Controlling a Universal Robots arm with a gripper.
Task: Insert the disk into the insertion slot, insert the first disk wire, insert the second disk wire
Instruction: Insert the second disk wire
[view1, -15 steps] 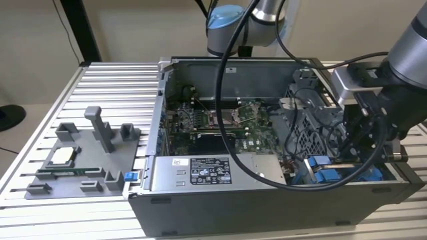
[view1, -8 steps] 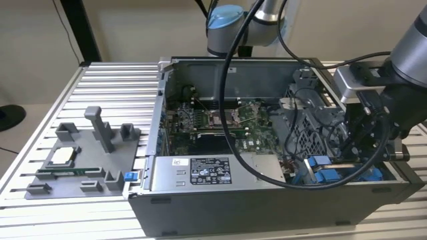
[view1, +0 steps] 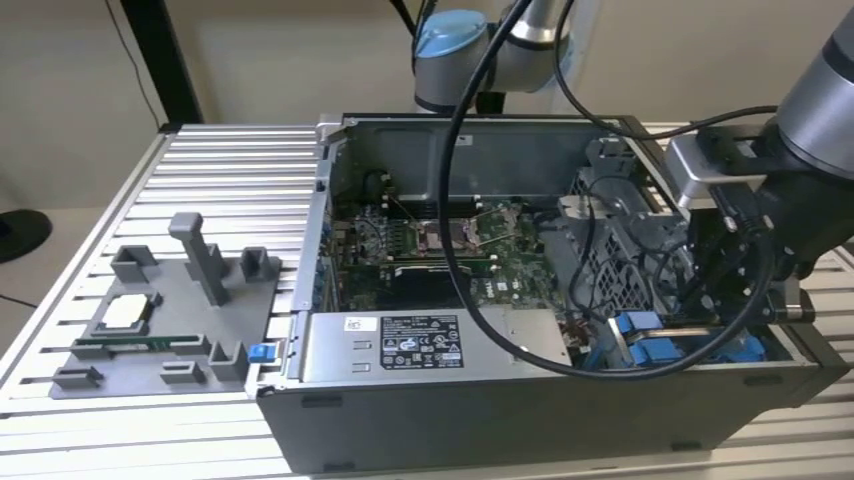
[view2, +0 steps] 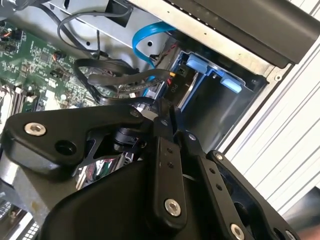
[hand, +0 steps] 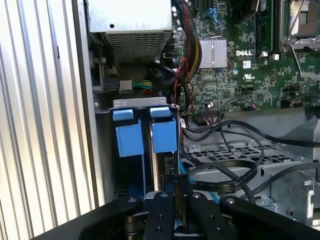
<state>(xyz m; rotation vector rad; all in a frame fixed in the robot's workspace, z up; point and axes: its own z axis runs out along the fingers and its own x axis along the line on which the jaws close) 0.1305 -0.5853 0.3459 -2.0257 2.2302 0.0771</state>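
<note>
The case (view1: 534, 400), an open grey sheet-metal box, lies on a ribbed aluminium table (view1: 200, 180). Inside it the green board (view1: 441, 250) takes the middle, and the silver labelled supply box (view1: 427, 345) sits along the near wall. At the exterior view's left a grey plastic fixture (view1: 160, 320) stands close beside the case.

The arm (view1: 814, 150) reaches down into the case corner at the exterior view's right, where the slot (view1: 667, 345) shows its bright blue tabs. In the first wrist view the slot (hand: 145, 135) lies straight ahead of the gripper (hand: 176, 200), with two blue tabs side by side at its mouth and a dark cavity below them. I judge that the slot's long axis runs in line with the reach of the fingers, so the tool lies just beside the opening and above it.

In both wrist views the black, bolted metal fingers (view2: 165, 165) appear pressed together, with no gap to be seen at the tips. A thin dark edge seems to lie between them in the first wrist view; whether that is a wire end or part of the gripper itself I cannot tell.

The disk (hand: 167, 160) seems to sit already in the slot, its blue carrier tab uppermost and a dark connector edge just below. Glossy black cables (hand: 225, 170) loop over the perforated metal beside it, and a flat blue cable (view2: 150, 35) curves near the bay in the second wrist view.
</note>
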